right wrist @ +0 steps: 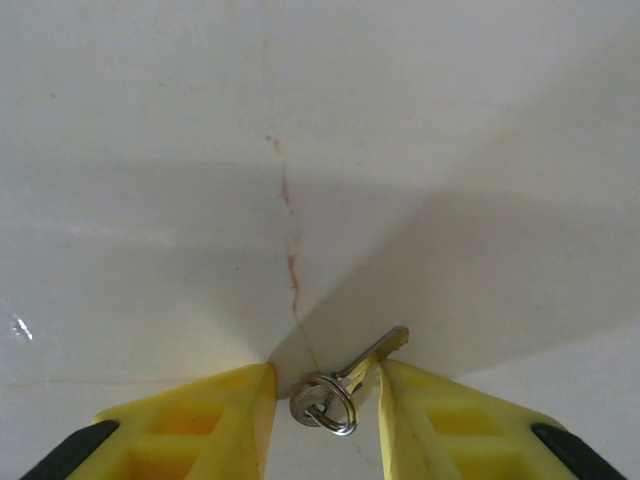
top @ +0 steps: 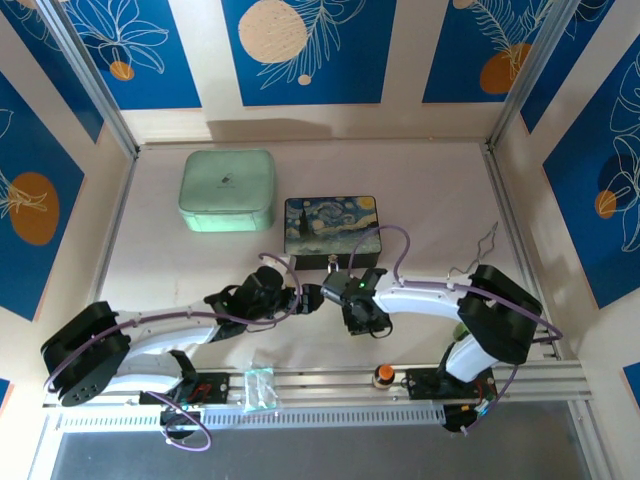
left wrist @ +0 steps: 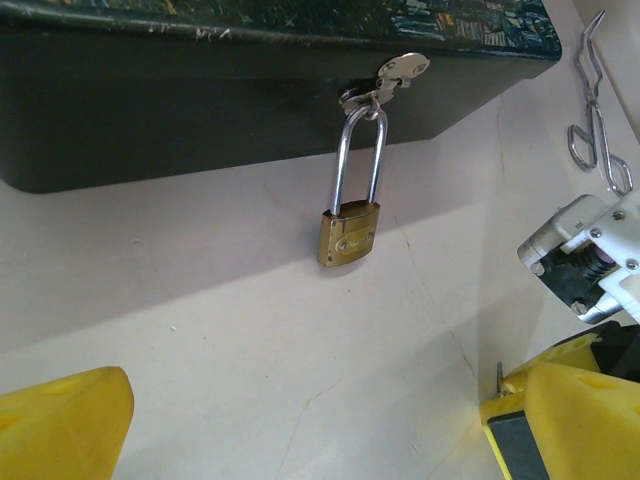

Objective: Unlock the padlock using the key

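- Bare table is being left free below the padlock.
- Passage behind it is being blocked by the dark box.
- The key is being hemmed closely by yellow fingers.

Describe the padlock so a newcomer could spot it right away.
Find the dark painted box at the table's middle. Hooked through its silver latch is the padlock: small brass body, long silver shackle, unlike the all-silver wire tool nearby.

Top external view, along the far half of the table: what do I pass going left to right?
mint-green case → dark painted box → bent wire tool
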Available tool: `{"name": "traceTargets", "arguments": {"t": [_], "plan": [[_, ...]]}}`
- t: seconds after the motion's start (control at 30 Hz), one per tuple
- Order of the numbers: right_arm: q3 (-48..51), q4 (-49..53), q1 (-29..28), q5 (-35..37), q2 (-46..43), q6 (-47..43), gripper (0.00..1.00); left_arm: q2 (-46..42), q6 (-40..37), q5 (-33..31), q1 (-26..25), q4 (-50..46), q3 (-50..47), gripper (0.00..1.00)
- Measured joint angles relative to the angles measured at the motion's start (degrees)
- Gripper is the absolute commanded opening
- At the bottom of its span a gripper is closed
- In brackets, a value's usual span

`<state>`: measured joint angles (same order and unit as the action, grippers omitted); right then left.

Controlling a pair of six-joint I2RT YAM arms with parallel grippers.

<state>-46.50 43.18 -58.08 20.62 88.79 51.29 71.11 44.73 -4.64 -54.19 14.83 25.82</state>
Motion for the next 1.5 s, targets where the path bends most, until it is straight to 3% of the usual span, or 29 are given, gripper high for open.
{"name": "traceTargets", "arguments": {"t": [0.3,0.47,0.57,0.97,1.2,1.5], "plan": [[2.1,-2.3,-2.1,1.5,-2.2,1.9,0.22,-1.9,0.0,-1.1,0.0,-0.7,-1.0,0.99],[3.2,-3.2,-3.3,2.9,-3.1,3.7,0.33,-1.9,0.0,-1.4,0.0,-0.7,-1.0,0.99],[3.5,-3.1,-3.6,3.5,-3.2,4.7,0.33,-1.8,0.2,-1.4,0.0,-0.7,-1.0,0.99],[6.9,-6.4,-2.4,2.5,-7.5,3.8,0.07,-0.8,0.5,-1.5,0.0,-0.7,-1.0,0.99],[6.9,-6.6,-3.0,3.1,-7.7,2.8,0.00,-0.8,0.5,-1.5,0.0,-0.7,-1.0,0.99],[6.8,-6.6,-6.6,6.4,-8.5,-1.1,0.00,-0.8,2.0,-1.4,0.0,-0.6,-1.0,0.99]]}}
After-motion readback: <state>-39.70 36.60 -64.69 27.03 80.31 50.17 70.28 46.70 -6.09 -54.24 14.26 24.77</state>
